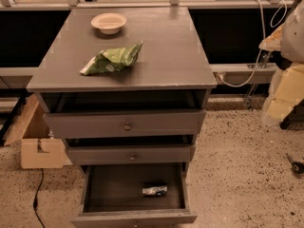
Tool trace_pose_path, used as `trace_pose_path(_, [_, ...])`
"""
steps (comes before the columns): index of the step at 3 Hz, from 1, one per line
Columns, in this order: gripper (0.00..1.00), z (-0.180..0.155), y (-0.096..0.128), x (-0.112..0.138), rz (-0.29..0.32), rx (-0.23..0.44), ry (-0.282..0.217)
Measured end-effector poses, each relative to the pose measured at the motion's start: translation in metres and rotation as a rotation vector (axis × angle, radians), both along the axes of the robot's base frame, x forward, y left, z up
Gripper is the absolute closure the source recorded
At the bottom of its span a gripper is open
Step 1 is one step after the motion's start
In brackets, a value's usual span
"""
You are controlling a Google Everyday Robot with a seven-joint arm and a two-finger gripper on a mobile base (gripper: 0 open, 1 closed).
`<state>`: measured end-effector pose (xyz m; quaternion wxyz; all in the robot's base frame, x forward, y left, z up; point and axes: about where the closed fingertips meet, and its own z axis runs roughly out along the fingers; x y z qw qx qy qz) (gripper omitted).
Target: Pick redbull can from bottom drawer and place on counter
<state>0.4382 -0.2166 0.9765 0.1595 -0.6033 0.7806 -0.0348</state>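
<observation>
— How many drawers does the cabinet have?
— Three, all grey, stacked. The top drawer point(85, 125) and the middle drawer point(95, 155) are each pulled out a little. The bottom drawer point(114, 189) is pulled out much farther, so its dark floor shows.

— And the cans?
— One. The redbull can point(155, 190) lies on its side on the floor of the bottom drawer, right of the middle, apart from every wall.

— What sits on the table?
— Two things. One pale bowl point(109, 23) stands upright near the back edge, left of centre. One crumpled green snack bag point(111, 60) lies nearer the front, well apart from the bowl. The table point(166, 51) itself is the flat grey top of the cabinet.

— Knobs?
— Two small round ones show plainly, one on each upper drawer front.

— The claw?
— It is in this view, at the right edge, open and not gripping anything.

— Anything on the floor?
— One cardboard box point(42, 153) left of the cabinet, and one dark cable point(36, 198) in front of the box.
</observation>
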Motion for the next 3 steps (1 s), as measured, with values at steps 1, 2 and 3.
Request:
trace_pose_path(1, [0.00, -0.002, 0.001, 0.001, 0.000, 0.006, -0.004])
trace_pose_path(2, [0.00, -0.034, 0.005, 0.000, -0.010, 0.063, 0.027])
trace_pose_path(3, [0.00, -0.134, 0.021, -0.004, -0.055, 0.255, 0.138])
